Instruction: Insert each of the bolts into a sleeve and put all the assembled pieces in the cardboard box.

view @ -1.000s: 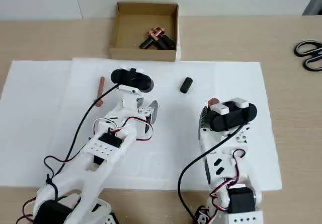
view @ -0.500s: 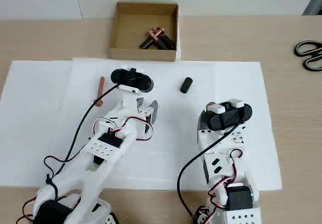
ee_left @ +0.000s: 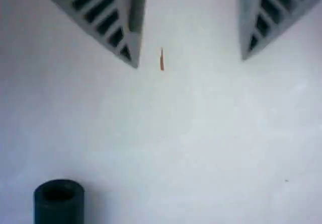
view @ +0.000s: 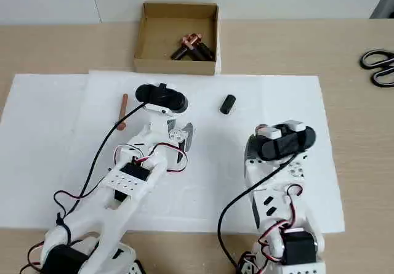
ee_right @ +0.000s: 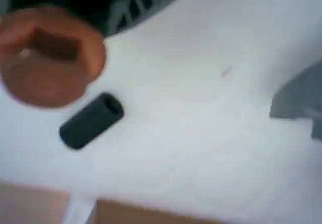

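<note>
Over the last second the right arm [view: 274,194] drew back a little toward its base and then came forward again, ending almost where it began. The left arm [view: 123,188] did not move. The right gripper [view: 255,137] carried a copper bolt [ee_right: 50,58] already in a black sleeve through that sway, so I judged it clamped on the sleeve, though the pinch itself was hidden. The left gripper [ee_left: 188,58] hung with its jaws well apart and empty above the paper sheet [view: 49,163]. The other black sleeve [view: 228,104] lay untouched on the sheet, so the swing had brought the next insertion no closer.

The cardboard box [view: 143,40] stood on the bare table [view: 61,46] just past the sheet's far edge, with assembled pieces [view: 192,46] inside. Its near wall would have to be cleared. Bare paper lay all round the sleeve, which sat between the two grippers, leaving either one room to approach. The scissors [view: 378,64] lay well apart at the table's right edge. A second copper bolt [view: 123,111] waited left of the left arm, with that arm's black cable [view: 101,154] running just beside its near end.
</note>
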Tool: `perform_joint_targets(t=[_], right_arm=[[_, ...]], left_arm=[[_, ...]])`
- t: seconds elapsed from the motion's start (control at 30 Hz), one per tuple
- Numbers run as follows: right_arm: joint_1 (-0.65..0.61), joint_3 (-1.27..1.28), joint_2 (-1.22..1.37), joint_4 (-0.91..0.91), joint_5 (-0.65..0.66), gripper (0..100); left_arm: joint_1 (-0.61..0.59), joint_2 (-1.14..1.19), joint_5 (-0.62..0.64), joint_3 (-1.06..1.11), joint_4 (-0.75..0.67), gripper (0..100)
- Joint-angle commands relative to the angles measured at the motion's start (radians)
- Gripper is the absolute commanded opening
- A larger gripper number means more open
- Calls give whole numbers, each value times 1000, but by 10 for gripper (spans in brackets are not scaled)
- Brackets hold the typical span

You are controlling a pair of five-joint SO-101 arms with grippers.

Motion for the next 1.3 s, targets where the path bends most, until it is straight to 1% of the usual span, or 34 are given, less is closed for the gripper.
perform_joint_targets(t=[0.0,0.1,0.37,0.67,0.97,1.13,1.27], right_arm=[[-2,-149,93,-5,-2,4],[-4,-282,272,-21,-2,4],[-5,-605,819,-248,-2,4],[-19,-942,1363,-470,-2,4],[-97,-1332,1821,-573,0,4],[-101,-1567,2071,-610,58,4],[-102,-1745,2261,-639,61,4]], left_arm=[[-8,-6,2,-15,-26,126],[-8,-6,2,-15,-26,126],[-8,-6,2,-15,-26,126],[-8,-6,2,-15,-26,126],[-8,-6,2,-15,-26,126],[-8,-6,2,-15,-26,126],[-8,-6,2,-15,-26,126]])
